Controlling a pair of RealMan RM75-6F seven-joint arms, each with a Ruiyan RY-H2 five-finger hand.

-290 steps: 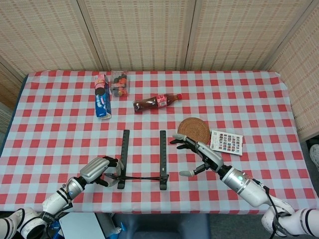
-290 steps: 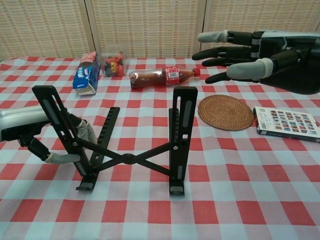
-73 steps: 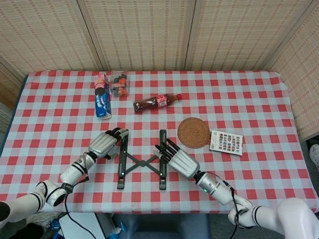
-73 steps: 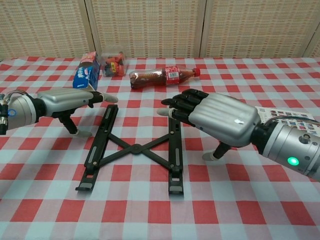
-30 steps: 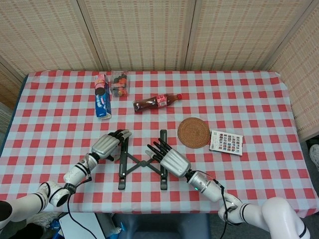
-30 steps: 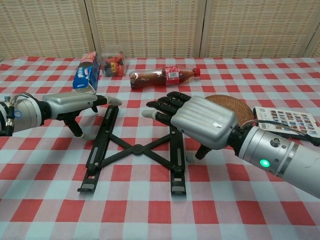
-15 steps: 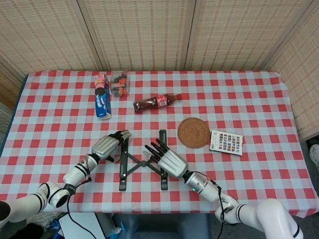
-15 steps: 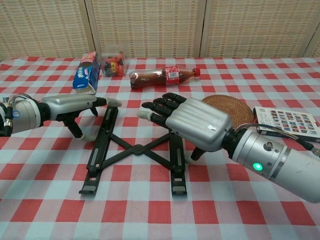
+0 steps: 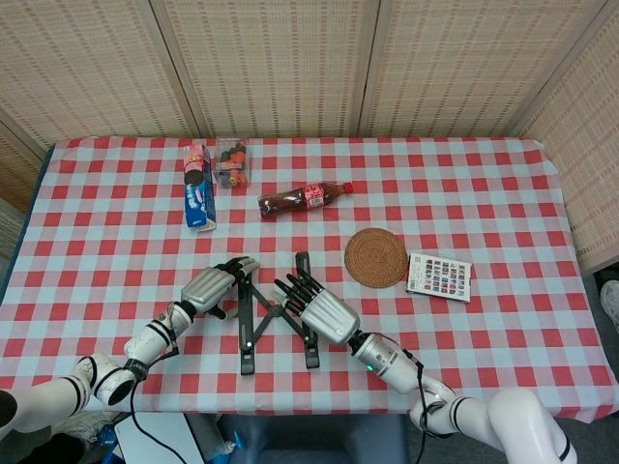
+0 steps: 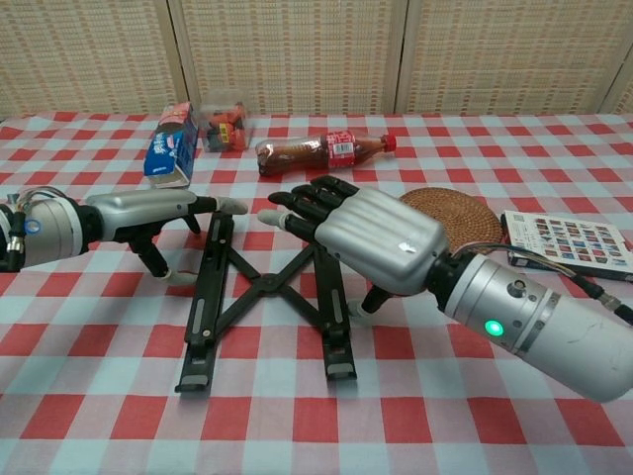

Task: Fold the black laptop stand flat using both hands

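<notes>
Black laptop stand (image 9: pixel 274 314): flat on checked bench (image 9: pixel 503 222)
Left robot hand (image 9: pixel 215 283): fingers spread, on stand's left rail
Right robot hand (image 9: pixel 316 308): fingers spread, over right rail

Bright, even light from overhead fills the room; shadows under things are short and soft. Both pictures are sharp, without glare. The chest view bulges slightly towards its edges.

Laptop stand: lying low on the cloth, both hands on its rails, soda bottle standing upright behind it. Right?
Not quite. The soda bottle lies on its side, as the head view shows. The rest holds: the laptop stand is low on the cloth, with the left hand and right hand on its rails.
</notes>
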